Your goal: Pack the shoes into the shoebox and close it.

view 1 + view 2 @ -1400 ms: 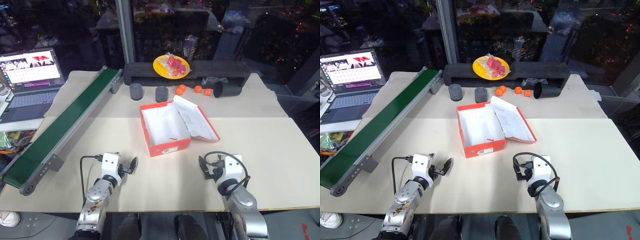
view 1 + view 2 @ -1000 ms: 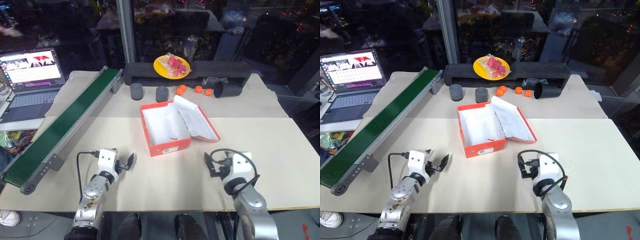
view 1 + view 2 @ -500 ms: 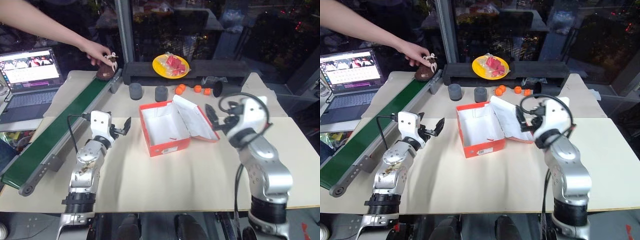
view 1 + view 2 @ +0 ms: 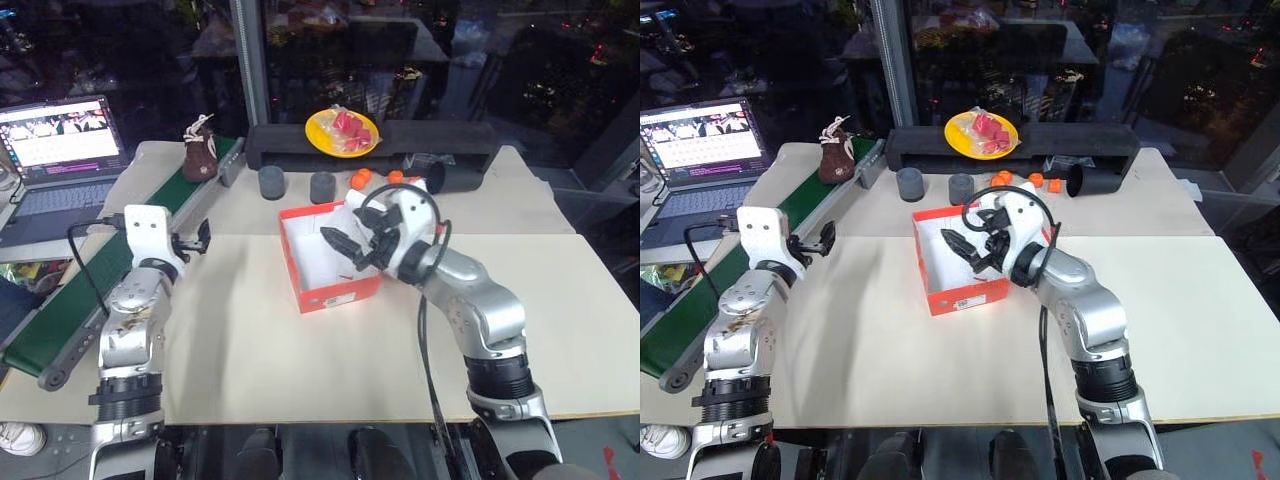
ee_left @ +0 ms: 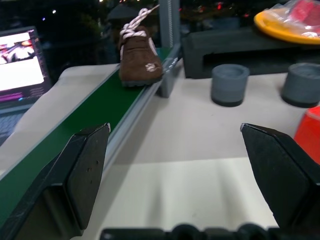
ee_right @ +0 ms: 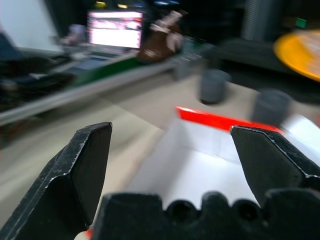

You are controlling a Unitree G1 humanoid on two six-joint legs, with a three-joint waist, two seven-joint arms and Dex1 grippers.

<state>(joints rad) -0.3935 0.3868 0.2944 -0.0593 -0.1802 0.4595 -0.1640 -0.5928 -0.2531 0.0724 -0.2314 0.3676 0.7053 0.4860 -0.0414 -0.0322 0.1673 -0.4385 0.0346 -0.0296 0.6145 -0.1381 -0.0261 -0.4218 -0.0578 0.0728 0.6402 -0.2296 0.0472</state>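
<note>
Right gripper (image 4: 342, 251) fingers spread, empty, over open red-orange cardboard shoebox (image 4: 330, 290), hiding lid. Left gripper (image 4: 198, 238) spread, empty, beside green conveyor belt (image 4: 105, 270). One dark brown shoe (image 4: 200, 152) upright at belt's far end.

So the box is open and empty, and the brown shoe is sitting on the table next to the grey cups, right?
Not quite. The box is open and empty, but the shoe stands on the far end of the green conveyor belt, not on the table by the grey cups. The left eye view shows it, and the left wrist view confirms it.
</note>
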